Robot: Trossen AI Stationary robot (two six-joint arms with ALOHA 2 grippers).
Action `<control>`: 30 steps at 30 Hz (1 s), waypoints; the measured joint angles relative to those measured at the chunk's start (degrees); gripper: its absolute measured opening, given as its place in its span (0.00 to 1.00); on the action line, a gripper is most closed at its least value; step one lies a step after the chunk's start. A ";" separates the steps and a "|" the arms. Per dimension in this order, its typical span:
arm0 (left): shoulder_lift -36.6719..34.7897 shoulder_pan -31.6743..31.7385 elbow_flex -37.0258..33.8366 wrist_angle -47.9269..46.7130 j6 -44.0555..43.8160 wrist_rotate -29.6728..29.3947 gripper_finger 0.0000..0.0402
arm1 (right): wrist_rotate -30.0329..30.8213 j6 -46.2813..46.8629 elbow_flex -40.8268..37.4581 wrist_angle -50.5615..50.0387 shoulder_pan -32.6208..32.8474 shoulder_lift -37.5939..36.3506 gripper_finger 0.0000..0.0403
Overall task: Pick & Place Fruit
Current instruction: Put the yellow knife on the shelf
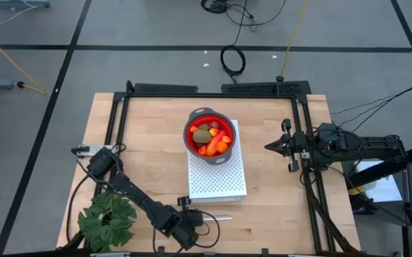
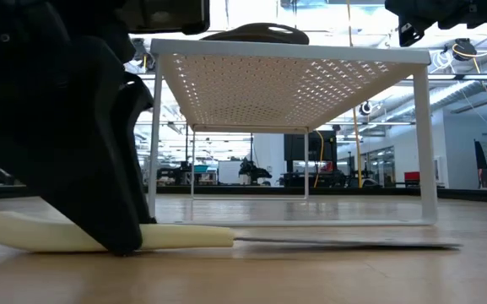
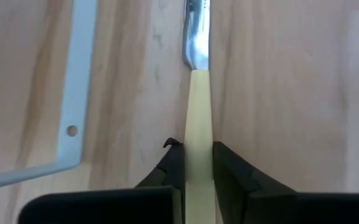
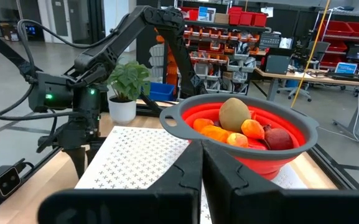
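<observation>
Fruit (image 1: pixel 210 138) sits piled inside a red collapsible bowl with a grey rim (image 1: pixel 189 128), which stands on the far end of a white perforated metal rack (image 1: pixel 217 182) near the middle of the wooden desk (image 1: pixel 148 135). In the right wrist view the pile shows an olive-brown oval (image 4: pixel 234 114) standing roughly upright on top, orange pieces (image 4: pixel 216 132) lying flat below it, and a dark red ball (image 4: pixel 279 138) against the bowl's wall. The long axis of the longest lower piece runs roughly left to right in that view.

The left gripper (image 1: pixel 193 227) is down at the desk's near edge, just off the rack's near end, beside a green leafy plant (image 1: pixel 107 218) at the near left corner. Its fingers (image 3: pixel 228 168) are clamped on the pale yellow handle of a knife (image 3: pixel 198 124), which lies flat on the desk. The knife's long axis runs along the near edge, its metal blade pointing toward the right side. The blade's tip is cut off in the left wrist view.

The right gripper (image 1: pixel 270 145) hangs near the desk's right edge, fingers pressed together and holding nothing, pointing at the bowl.
</observation>
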 joint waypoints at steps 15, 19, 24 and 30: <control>-2.29 -2.53 -0.20 -3.37 -6.17 -1.37 0.10 | 0.10 0.02 0.00 0.01 0.00 0.02 0.00; -3.77 -3.49 -0.22 -4.44 -7.60 -1.55 0.12 | 0.17 0.04 0.00 0.26 0.00 0.00 0.00; -5.46 -4.41 -0.20 -4.26 -7.76 -1.91 0.09 | 0.15 0.04 0.00 0.36 0.00 0.02 0.00; -7.78 -4.32 -0.11 -3.69 -8.48 -3.60 0.12 | 0.16 0.04 0.00 0.40 0.00 0.02 0.00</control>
